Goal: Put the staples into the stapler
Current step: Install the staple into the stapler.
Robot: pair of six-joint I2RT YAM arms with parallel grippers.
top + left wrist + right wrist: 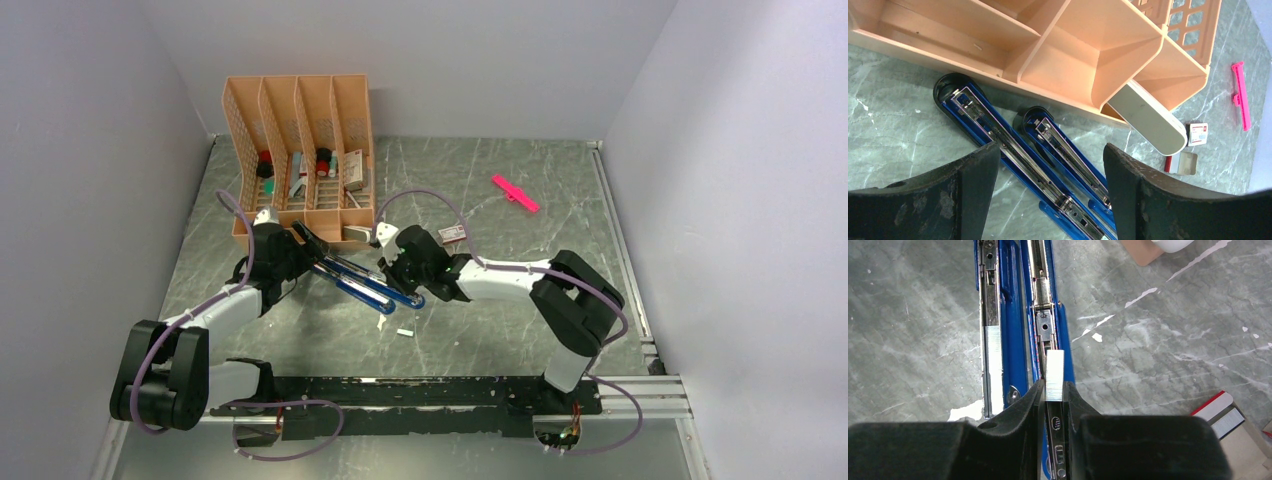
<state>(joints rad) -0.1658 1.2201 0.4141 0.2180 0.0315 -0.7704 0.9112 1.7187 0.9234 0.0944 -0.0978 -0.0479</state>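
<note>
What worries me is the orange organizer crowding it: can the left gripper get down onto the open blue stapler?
Probably yes. The left gripper hangs open above the stapler with nothing between; the organizer stands beside, not over it. The right gripper, holding staples, is at the other end.

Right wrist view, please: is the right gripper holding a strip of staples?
Yes, the right gripper pinches a silvery strip of staples above the open blue stapler.

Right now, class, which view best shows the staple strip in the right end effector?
Right wrist: staple strip, close-up, pinched by the right end effector over the stapler. Top external: too small. Left wrist: not visible.
</note>
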